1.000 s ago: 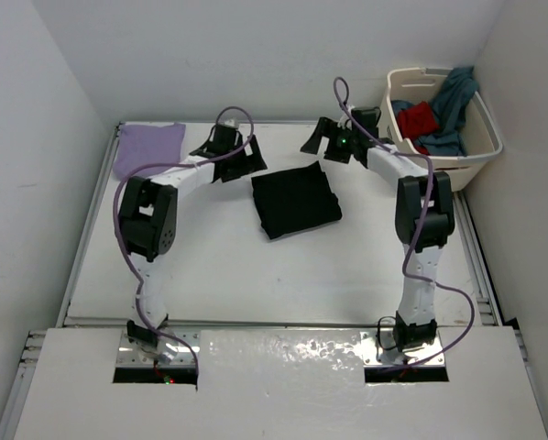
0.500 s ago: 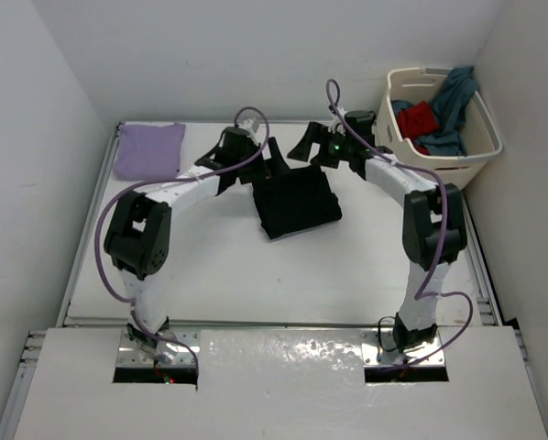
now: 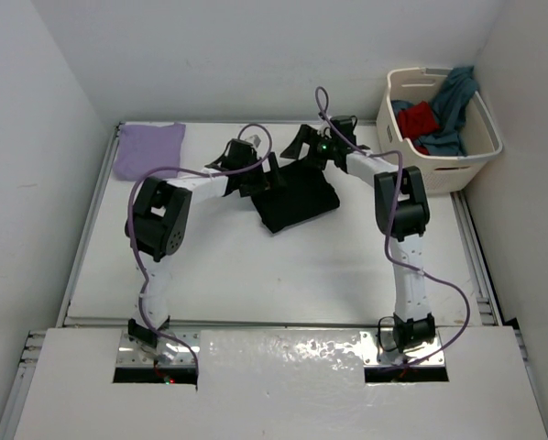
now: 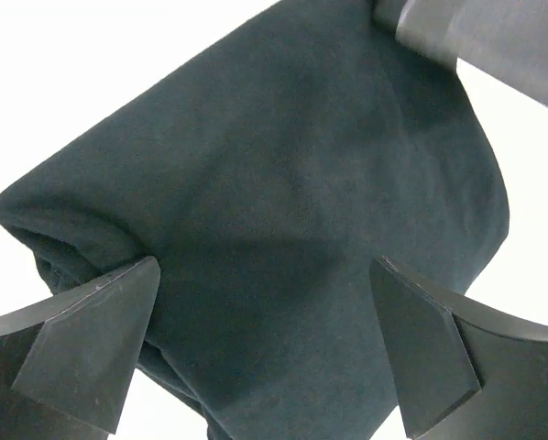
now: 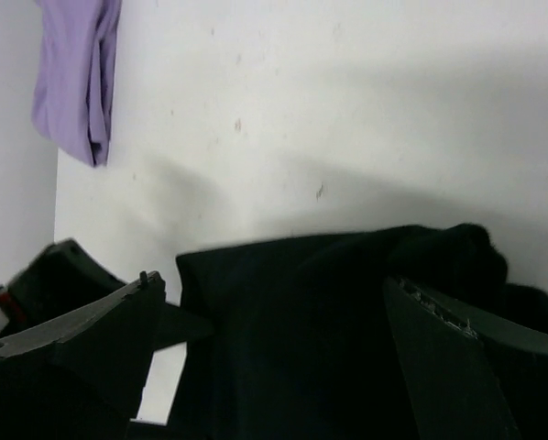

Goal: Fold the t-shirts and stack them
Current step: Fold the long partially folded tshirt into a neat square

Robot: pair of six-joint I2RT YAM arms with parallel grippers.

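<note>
A folded black t-shirt [image 3: 300, 202] lies on the white table [image 3: 210, 266], near the middle of its far half. My left gripper [image 3: 263, 176] stands open over the shirt's far left corner, black cloth [image 4: 283, 211] spanning the gap between its fingers [image 4: 91, 339]. My right gripper [image 3: 301, 147] is open at the shirt's far edge, with the black cloth [image 5: 329, 321] below its jaws. A folded lavender t-shirt [image 3: 148, 149] [image 5: 77, 73] sits in the far left corner. The red t-shirt [image 3: 417, 119] and the teal one [image 3: 453, 99] lie crumpled in the basket.
The cream laundry basket [image 3: 471, 158] stands at the far right corner, beside the wall. White walls close in the table on the left, far and right sides. Both arms' purple cables arch above the far half.
Both grippers have moved inward and down onto the black t-shirt's far edge, left from the left, right from the right. The left jaws have widened slightly. The shirt has barely shifted.
</note>
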